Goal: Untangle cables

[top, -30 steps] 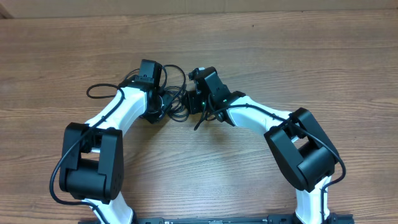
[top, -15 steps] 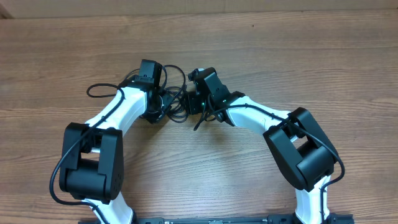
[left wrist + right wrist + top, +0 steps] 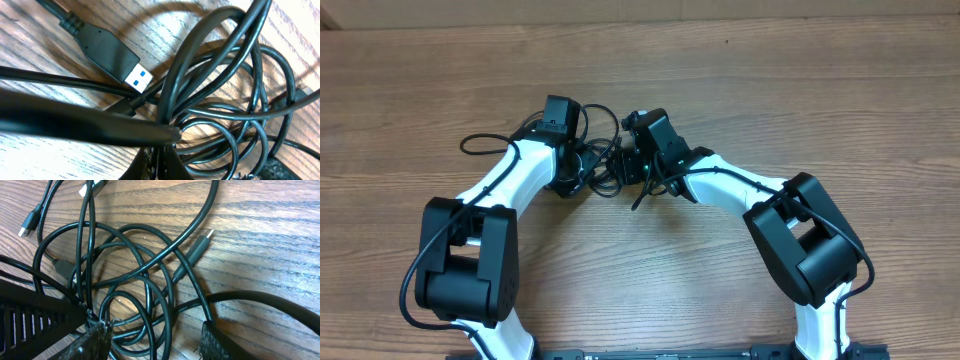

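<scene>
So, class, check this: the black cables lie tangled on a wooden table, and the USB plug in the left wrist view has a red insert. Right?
No: the USB plug has a blue insert, not red, as the left wrist view shows. The black cables do lie tangled on the wooden table.

So both arms were stretched forward and bent inward; the left arm [image 3: 515, 175] came in from its side and the right arm [image 3: 745, 190] from the other; wrists were tipped down and nearly meeting in the middle; the left gripper [image 3: 160, 155] was pinched tight on the cables [image 3: 220, 115]; the right gripper [image 3: 155, 342] had its fingers [image 3: 97, 340] spread well apart, low down, just beside the left one.
</scene>
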Controlling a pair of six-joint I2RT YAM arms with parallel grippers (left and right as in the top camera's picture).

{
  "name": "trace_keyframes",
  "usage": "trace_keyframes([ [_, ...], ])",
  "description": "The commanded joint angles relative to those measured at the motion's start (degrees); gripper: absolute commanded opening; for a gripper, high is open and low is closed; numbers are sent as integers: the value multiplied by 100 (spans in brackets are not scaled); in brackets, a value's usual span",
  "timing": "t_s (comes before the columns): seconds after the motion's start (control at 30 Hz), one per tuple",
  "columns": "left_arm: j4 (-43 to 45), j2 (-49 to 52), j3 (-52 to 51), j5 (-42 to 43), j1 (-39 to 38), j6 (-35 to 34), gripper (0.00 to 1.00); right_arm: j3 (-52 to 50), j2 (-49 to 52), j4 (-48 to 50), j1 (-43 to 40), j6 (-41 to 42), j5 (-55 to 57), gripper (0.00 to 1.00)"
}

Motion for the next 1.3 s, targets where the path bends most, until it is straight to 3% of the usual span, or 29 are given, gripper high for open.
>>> trace_keyframes([
  [0.0, -44, 37, 22, 195, -20, 348, 4, -26, 90, 33, -7, -22, 17, 56],
  [0.47, -162, -1781, 24, 815, -20, 1434, 4, -26, 90, 42, -7, -24, 20, 56],
  [0.73, -417, -1963, 24, 1567, 11, 1493, 4, -26, 92, 37, -7, -24, 22, 44],
  [0.9, 337, -2022, 24, 3250, 232, 1998, 4, -26, 92, 17, -7, -24, 22, 43],
  [1.1, 1322, -2037, 24, 5587, 695, 2100, 4, -26, 90, 20, -7, -24, 22, 44],
  [1.27, 1635, -2037, 24, 6677, 1115, 2098, 4, -26, 90, 20, -7, -24, 22, 44],
])
